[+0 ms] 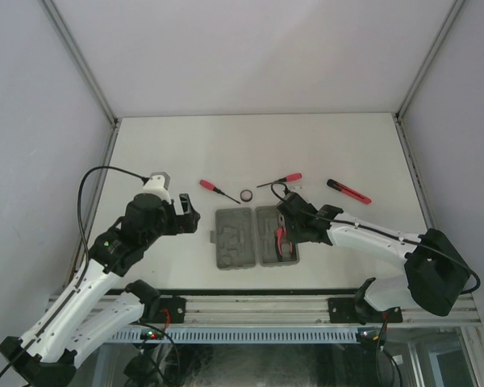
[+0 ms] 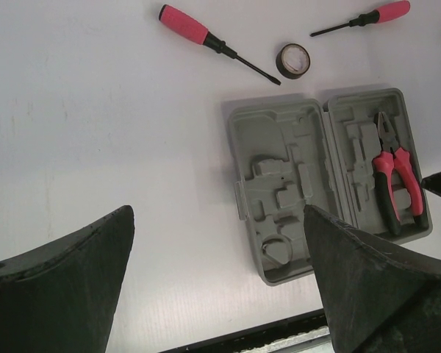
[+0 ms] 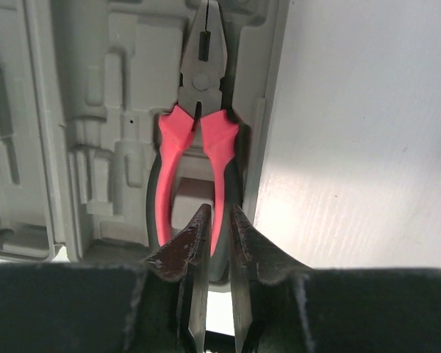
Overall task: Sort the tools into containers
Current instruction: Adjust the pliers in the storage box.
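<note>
The pliers (image 3: 198, 140) looked like the heaviest piece of the set: rigid steel jaws and a pivot, with the weight towards the head. The moulded handle sleeves seemed grippy rather than slick. I judged a pinch on a single handle workable but liable to let the head swing, and a hold nearer the pivot steadier. They were red on the upper handles and black on the outer curves, with dull grey metal jaws shut to a point. They lay in the long recess of the right half of the open grey case (image 2: 279, 169), head pointing away from me. My right gripper (image 3: 218, 224) was drawn narrow, its fingertips hovering over the pliers' right handle low down, near the case's near edge. My left gripper (image 2: 217, 213) hung spread wide and empty above the white tabletop (image 2: 95, 110), just left of the case. Beyond the case lay two red-handled screwdrivers (image 2: 206, 33) (image 2: 364, 18), slim and light, with a black ring (image 2: 292, 60) between them. A slim red-black stick tool (image 1: 348, 191) lay further right.
</note>
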Tool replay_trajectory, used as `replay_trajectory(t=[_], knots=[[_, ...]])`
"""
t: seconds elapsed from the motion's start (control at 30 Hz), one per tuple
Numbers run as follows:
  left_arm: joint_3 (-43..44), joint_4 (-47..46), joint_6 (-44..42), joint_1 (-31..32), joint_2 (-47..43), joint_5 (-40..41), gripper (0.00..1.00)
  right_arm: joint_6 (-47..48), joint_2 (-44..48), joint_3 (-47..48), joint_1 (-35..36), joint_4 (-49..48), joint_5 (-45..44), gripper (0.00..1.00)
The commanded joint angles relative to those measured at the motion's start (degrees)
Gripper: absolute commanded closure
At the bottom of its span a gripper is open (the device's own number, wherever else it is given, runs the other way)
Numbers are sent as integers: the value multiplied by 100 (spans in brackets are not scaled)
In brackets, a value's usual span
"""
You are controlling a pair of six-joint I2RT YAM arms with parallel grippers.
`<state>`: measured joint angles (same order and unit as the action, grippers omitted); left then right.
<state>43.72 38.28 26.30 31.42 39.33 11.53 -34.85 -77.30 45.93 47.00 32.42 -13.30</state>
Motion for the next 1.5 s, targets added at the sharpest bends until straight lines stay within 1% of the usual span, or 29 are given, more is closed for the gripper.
replay_trajectory(t=[0.0, 0.37, 0.7, 0.97, 1.17, 1.47], knots=[[123, -119, -99, -94, -30, -142, 0, 121, -44, 230, -11, 85, 81, 86], [116, -141, -97, -119, -21, -241, 0, 150, -286, 228, -18, 19, 267, 88], [99, -180, -105, -204, -54, -302, 0, 179, -492, 295, -86, 166, 304, 90], [78, -202, -110, -224, -59, -356, 0, 207, -796, 309, -88, 239, 788, 94], [66, -250, -124, -250, -95, -434, 0, 190, -1132, 310, -82, 349, 884, 97], [55, -268, -126, -277, -57, -494, 0, 103, -1607, 267, 1, 523, 463, 99]])
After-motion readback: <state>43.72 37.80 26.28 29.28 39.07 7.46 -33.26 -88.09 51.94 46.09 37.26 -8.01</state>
